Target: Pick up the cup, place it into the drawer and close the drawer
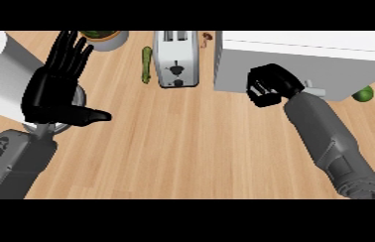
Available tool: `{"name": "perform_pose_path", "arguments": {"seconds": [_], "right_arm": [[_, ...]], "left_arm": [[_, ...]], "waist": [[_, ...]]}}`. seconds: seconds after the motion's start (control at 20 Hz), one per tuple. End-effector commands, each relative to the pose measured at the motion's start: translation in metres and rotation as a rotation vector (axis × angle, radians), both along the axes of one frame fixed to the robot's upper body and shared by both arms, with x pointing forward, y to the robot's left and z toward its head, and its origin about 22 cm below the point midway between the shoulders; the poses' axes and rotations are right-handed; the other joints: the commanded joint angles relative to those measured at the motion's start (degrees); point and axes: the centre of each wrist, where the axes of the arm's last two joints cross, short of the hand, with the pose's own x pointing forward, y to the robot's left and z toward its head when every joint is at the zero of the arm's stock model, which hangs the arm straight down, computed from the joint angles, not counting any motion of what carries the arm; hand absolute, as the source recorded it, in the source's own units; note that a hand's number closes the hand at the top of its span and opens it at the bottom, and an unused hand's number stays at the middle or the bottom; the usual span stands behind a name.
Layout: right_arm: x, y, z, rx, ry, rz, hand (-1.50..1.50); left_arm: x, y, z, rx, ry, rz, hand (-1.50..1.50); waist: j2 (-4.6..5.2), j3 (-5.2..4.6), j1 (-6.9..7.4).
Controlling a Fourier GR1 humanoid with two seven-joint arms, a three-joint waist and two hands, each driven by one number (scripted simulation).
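Right hand [269, 85] at 2 o'clock, fingers curled tight against the front of the white drawer [293, 62]. Cup not visible: can't tell whether it's in the fist, in the drawer or elsewhere. Likely placing or closing step. To do it well: keep the wrist square to the drawer front, push straight toward 12, avoid the toaster [176, 62] at 11. Left hand [60, 85] at 9 o'clock, fingers spread and up, resting. Wood counter [190, 147]; cucumber [147, 65] beside toaster, plant pot [106, 37] at 11, green fruit [364, 93] at 3.
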Motion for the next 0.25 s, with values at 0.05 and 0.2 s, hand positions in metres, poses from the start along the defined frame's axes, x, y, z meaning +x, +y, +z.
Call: {"name": "perform_pose_path", "arguments": {"seconds": [0.05,0.2], "right_arm": [[0.02,-0.036,0.046,0.021,-0.053,-0.229,1.5],[0.018,-0.038,0.044,0.024,-0.056,-0.215,1.5]], "left_arm": [[-0.001,-0.001,-0.001,-0.007,0.002,-0.02,-1.5],[0.001,0.0,-0.003,0.005,0.007,-0.011,-1.5]], "waist": [[2.56,0.77,1.76],[2.84,0.74,1.44]]}}
